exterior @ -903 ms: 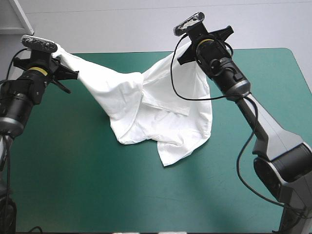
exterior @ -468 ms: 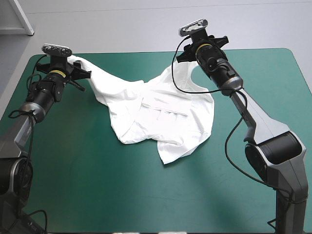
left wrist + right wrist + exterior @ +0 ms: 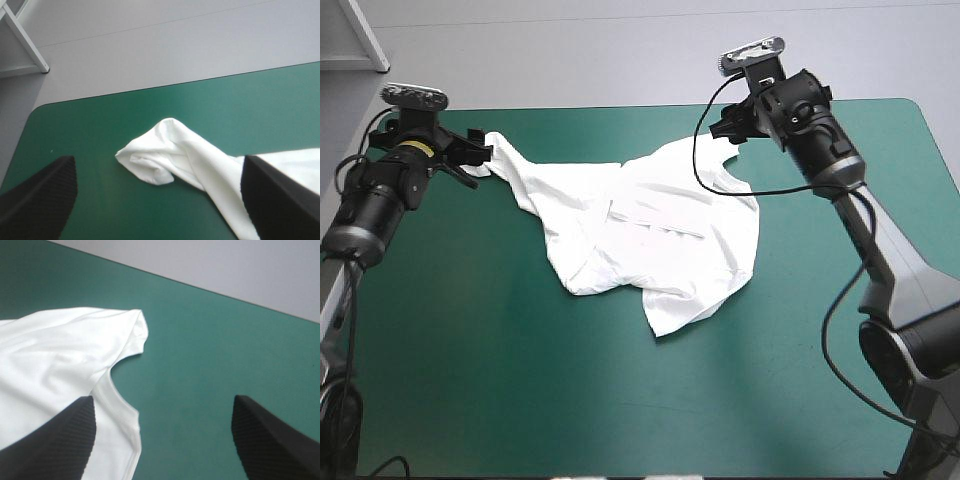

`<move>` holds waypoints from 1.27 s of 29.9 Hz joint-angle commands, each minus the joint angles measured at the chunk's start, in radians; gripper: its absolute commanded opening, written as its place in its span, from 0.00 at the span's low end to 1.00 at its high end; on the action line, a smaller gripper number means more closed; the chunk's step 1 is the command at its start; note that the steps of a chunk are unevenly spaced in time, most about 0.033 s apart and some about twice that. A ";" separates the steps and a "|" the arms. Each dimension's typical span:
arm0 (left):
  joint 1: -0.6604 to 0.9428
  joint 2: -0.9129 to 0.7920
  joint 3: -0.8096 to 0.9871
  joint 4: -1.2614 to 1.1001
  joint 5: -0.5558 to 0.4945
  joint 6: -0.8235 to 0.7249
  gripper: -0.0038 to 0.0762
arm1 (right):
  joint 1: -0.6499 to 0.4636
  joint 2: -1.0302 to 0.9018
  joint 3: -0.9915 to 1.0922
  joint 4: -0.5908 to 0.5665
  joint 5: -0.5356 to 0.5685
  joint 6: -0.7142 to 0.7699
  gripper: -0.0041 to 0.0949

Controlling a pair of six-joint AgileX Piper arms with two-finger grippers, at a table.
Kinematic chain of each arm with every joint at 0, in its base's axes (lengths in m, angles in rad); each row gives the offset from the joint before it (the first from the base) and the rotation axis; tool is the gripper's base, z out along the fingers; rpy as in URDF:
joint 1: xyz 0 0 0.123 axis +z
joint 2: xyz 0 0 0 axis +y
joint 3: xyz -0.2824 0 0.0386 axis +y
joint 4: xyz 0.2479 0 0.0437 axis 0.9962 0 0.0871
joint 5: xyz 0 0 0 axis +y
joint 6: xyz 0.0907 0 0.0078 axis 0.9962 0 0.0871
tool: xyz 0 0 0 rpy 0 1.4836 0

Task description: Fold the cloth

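Note:
The white T-shirt (image 3: 650,235) lies loosely spread and wrinkled on the teal-green table (image 3: 470,350), a little back of the middle. One drawn-out corner reaches toward my left gripper (image 3: 480,158), which hovers open at the far left. In the left wrist view that rolled corner (image 3: 160,155) rests on the cover ahead of the open left gripper (image 3: 156,165), held by nothing. My right gripper (image 3: 723,125) hangs open above the shirt's far right corner. The right wrist view shows that corner (image 3: 75,350) lying flat beside and ahead of the open right gripper (image 3: 163,401).
The table's far edge (image 3: 620,105) runs just behind both grippers, with grey floor beyond it. Bare teal-green cover stretches in front of the shirt and on both sides of it.
Both grippers have opened and let go of the T-shirt. Its lifted corners have dropped onto the table, and both arms have drawn outward and slightly away.

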 commanded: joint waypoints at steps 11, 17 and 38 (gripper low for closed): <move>-0.004 -0.403 -0.033 -0.019 0.600 -0.009 0.86 | 0.046 -0.335 0.285 0.400 0.144 -0.125 0.65; -0.004 -0.428 -0.033 -0.029 0.660 -0.005 0.86 | 0.142 -0.481 0.619 0.406 -0.013 -0.076 0.65; 0.000 0.259 -0.394 0.078 0.321 -0.074 0.86 | 0.164 -0.496 0.700 0.443 0.092 -0.078 0.64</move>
